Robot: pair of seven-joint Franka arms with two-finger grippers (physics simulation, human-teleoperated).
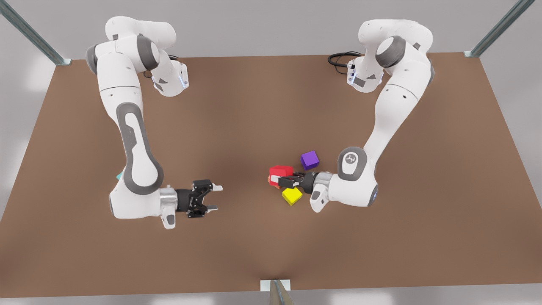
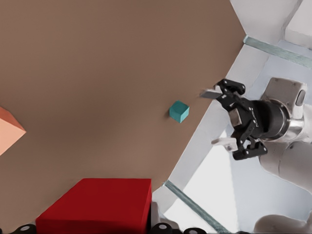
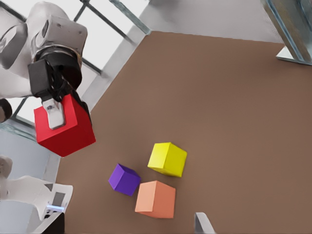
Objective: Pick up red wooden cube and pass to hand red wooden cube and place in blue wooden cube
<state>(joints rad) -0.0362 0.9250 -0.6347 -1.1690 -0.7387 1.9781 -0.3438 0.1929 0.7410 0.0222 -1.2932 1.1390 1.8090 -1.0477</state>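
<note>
The red wooden cube (image 1: 280, 171) hangs above the table, with my left gripper (image 1: 283, 181) shut on it at the front view's right of centre. The left wrist view has the cube (image 2: 97, 204) close under the camera. From the right wrist view, the cube (image 3: 66, 127) is held in the air in that gripper (image 3: 58, 117). My right gripper (image 1: 217, 197) waits open and empty at the front view's left, pointing towards the cube, and the left wrist view shows it (image 2: 210, 118) farther off. The blue wooden cube (image 2: 179, 111), teal, lies on the table near it, mostly hidden behind that arm (image 1: 120, 176).
A yellow cube (image 1: 292, 195), a purple cube (image 1: 310, 160) and a salmon-orange cube (image 3: 156, 199) lie close together under the left gripper. Bare brown table (image 1: 254, 106) stretches between the two arms. Metal frame posts (image 1: 277, 292) stand at the table's edges.
</note>
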